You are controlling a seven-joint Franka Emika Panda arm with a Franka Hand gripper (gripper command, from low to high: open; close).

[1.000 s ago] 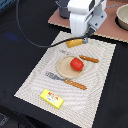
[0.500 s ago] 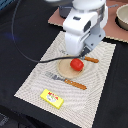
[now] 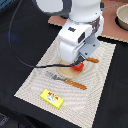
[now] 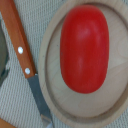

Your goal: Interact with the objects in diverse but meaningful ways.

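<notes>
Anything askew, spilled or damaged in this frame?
Nothing stands out. The red tomato lies whole on the beige plate, the knife beside it on the mat, and the yellow packet sits flat near the mat's edge.

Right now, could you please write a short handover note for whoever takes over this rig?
Tool: low over the plate, hidden behind the arm in the exterior view and out of the wrist view, so open or shut cannot be told.
Tomato lies on the plate, ungrasped as far as visible.
Knife lies beside the plate on the placemat; fork sits nearer the front.
Yellow packet lies at the mat's near end.
Done: approach above the tomato.
Left: grasp and move it.
</notes>
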